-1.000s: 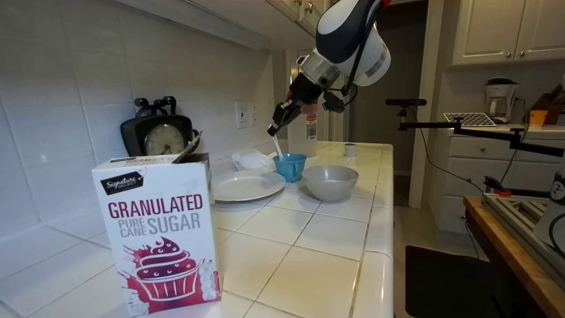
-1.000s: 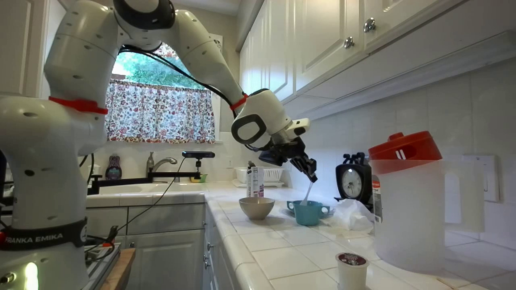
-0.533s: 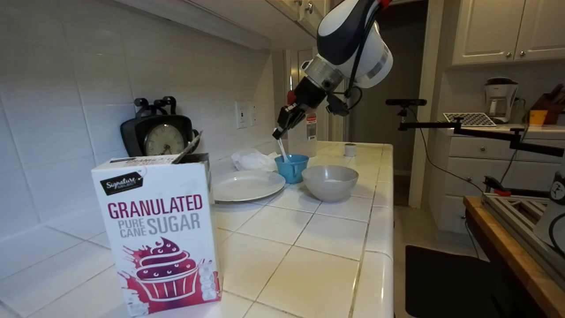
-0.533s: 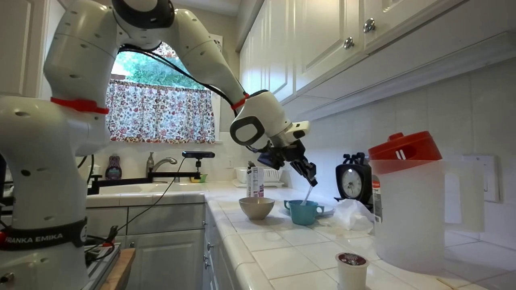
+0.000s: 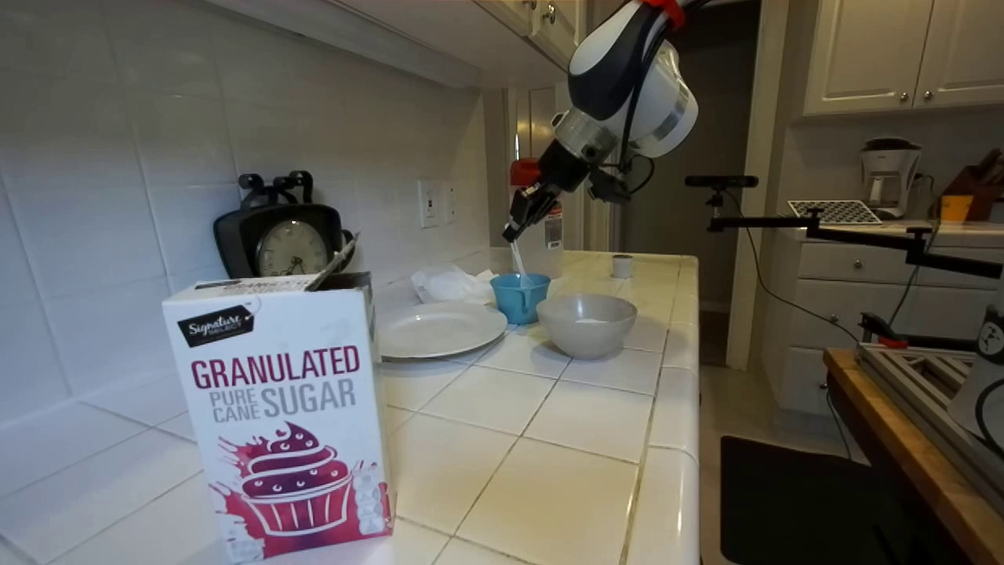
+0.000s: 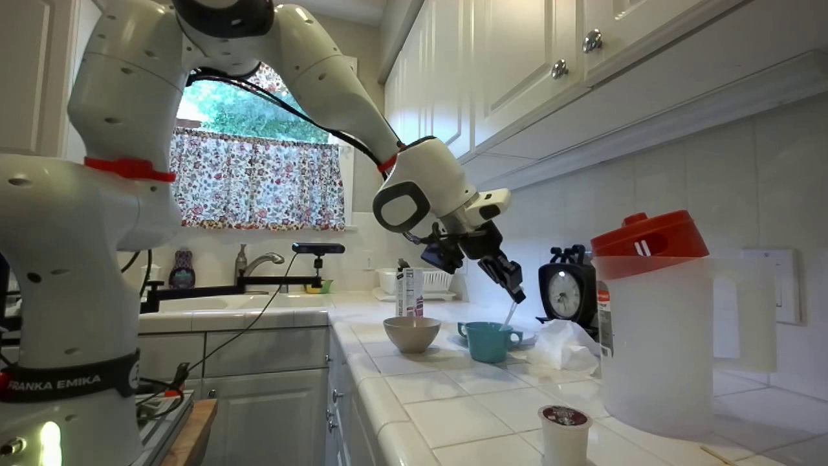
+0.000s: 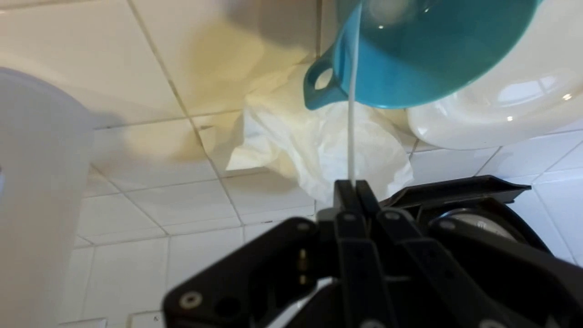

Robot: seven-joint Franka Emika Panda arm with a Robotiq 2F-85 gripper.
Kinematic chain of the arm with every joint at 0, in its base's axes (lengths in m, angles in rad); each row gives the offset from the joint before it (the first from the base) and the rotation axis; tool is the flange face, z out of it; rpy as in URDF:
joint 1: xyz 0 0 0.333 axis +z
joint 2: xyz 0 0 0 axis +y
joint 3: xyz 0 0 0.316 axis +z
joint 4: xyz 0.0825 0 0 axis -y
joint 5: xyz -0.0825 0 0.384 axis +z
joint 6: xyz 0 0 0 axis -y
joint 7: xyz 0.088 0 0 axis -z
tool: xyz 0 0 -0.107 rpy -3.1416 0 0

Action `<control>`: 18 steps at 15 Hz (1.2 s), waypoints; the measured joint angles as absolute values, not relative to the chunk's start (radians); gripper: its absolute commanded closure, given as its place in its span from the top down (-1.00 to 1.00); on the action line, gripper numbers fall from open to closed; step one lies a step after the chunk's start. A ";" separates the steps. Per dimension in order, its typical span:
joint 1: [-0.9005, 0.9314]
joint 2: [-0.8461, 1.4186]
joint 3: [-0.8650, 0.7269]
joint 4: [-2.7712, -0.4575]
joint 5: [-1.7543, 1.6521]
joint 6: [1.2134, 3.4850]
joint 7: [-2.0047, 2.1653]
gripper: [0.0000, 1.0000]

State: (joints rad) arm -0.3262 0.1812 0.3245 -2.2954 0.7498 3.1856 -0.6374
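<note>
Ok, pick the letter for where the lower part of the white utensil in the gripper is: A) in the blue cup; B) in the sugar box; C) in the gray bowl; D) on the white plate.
A: in both exterior views the white utensil slants down from the gripper and passes inside the rim of the blue cup.

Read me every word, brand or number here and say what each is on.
"Signature SELECT": white cardboard sugar box
"GRANULATED": same box
"PURE CANE SUGAR": same box
"FRANKA EMIKA": black band around the white robot arm
Too small or blurred to read: finer markings on that box, the black clock, the frosted plastic pitcher and the small white lidded cup.
</note>
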 measured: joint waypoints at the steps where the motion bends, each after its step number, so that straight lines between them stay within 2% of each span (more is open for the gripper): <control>1: -0.332 0.181 0.332 -2.295 0.750 3.186 -0.637 -0.99; 9: -0.378 0.186 0.413 -2.288 0.759 3.186 -0.637 -0.99; 18: -0.561 0.235 0.631 -2.264 0.939 3.196 -0.732 -0.99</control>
